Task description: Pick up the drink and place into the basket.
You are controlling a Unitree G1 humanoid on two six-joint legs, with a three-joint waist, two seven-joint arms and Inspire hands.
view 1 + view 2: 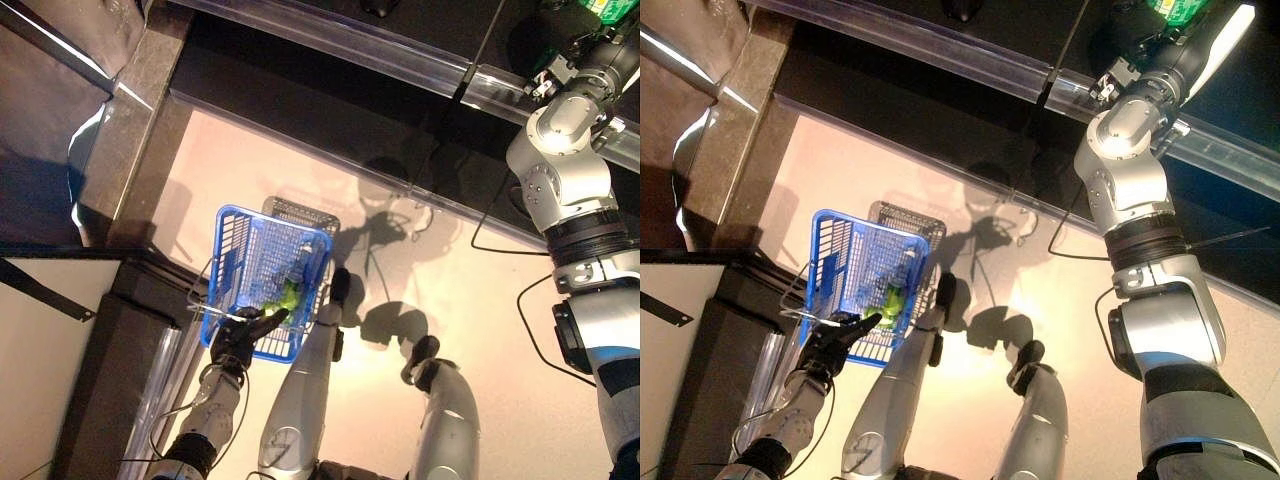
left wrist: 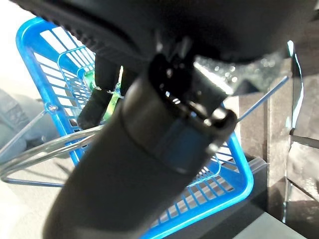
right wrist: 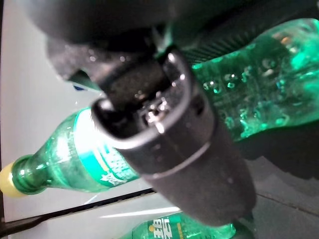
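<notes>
Green drink bottle (image 3: 75, 154) sits in the right hand (image 1: 1185, 45), fingers curled round it, at the upper right by the dark shelf (image 1: 940, 50). The left hand (image 1: 240, 335) grips the blue basket (image 1: 235, 240) handle, lower left. Likely risk — slick plastic slipping during the carry above the pale floor (image 1: 450, 290).

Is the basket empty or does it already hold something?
Not empty. A green item lies inside the blue basket, which the left hand holds by its wire handle; what the item is, cannot tell.
</notes>
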